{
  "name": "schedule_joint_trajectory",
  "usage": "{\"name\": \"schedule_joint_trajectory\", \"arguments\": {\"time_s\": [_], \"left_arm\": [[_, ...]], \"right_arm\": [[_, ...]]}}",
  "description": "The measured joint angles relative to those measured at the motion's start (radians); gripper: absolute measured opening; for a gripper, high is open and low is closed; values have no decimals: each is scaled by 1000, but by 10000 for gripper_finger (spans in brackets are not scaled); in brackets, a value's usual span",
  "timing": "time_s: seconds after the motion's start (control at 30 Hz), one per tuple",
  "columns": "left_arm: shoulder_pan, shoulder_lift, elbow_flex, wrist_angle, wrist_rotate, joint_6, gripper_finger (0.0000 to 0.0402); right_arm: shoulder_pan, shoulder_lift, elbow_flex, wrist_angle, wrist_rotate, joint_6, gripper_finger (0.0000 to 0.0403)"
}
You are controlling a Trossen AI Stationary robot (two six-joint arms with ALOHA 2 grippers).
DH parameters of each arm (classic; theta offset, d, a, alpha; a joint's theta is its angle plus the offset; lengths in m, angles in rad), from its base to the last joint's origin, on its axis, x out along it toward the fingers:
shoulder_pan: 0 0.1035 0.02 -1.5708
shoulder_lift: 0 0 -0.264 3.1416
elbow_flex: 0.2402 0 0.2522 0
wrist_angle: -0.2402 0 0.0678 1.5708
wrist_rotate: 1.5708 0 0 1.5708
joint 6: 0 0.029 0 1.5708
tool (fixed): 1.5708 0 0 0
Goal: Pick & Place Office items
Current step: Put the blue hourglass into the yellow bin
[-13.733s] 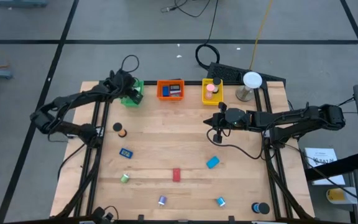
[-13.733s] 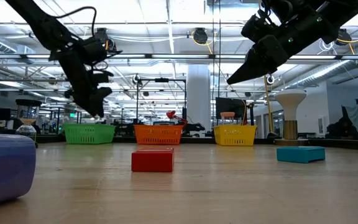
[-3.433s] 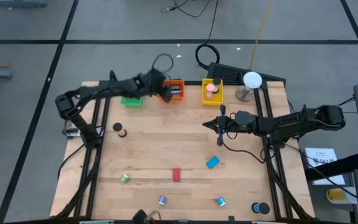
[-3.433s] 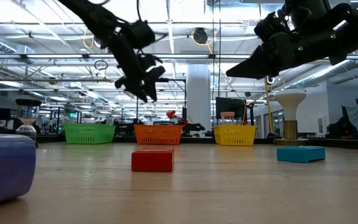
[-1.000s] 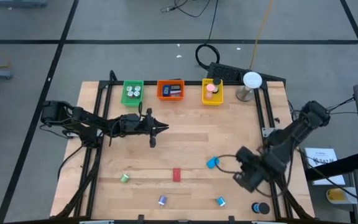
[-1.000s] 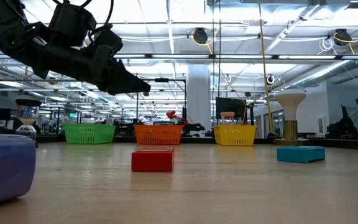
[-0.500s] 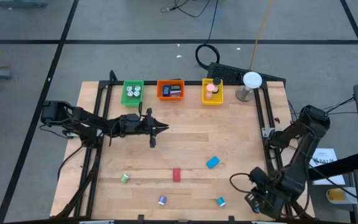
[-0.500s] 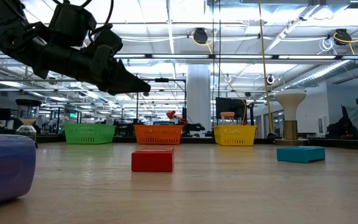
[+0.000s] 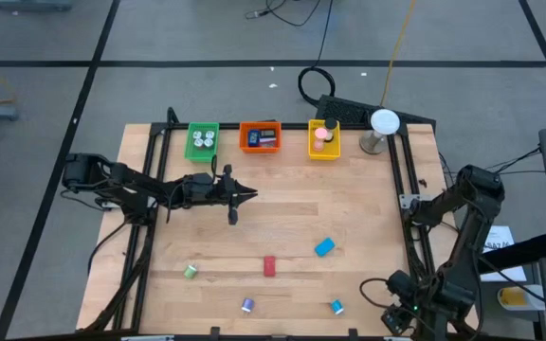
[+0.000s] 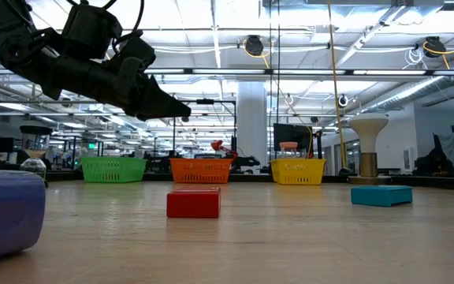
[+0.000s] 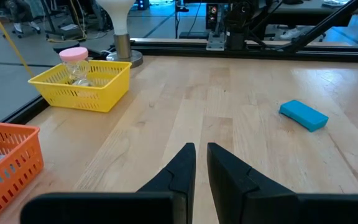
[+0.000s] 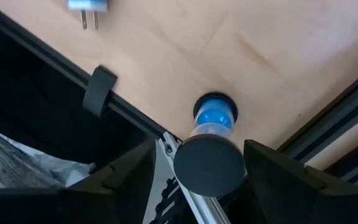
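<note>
While black rails flank it, the blue-and-black cylinder (image 12: 212, 146) stands between open right claw (image 12: 199, 163) fingers.

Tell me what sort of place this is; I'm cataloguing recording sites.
Probably a large open robotics lab or workshop: exposed ceiling trusses and strip lights, more equipment benches behind the wooden table, and a taped grey floor.

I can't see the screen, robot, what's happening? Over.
Left end effector shut, empty, hovering mid-table. Right end effector open above the blue hourglass at the table's near right corner. Frame rail close beside it.
</note>
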Motion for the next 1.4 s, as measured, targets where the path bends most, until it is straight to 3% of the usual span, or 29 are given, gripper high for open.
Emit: {"name": "schedule_joint_trajectory", "arguments": {"time_s": [0.27,0.5,0.83,1.13,1.4], "left_arm": [[0,0,0,0,0,0,49],[0,0,0,0,0,0,49],[0,0,0,0,0,0,49],[0,0,0,0,0,0,49],[0,0,0,0,0,0,49]], "right_arm": [[12,23,0,38,-24,5,270],[11,23,-11,50,-26,5,273],[18,23,-119,239,-52,5,276],[17,23,-178,317,-111,-7,262],[17,23,-193,341,-127,-15,216]]}}
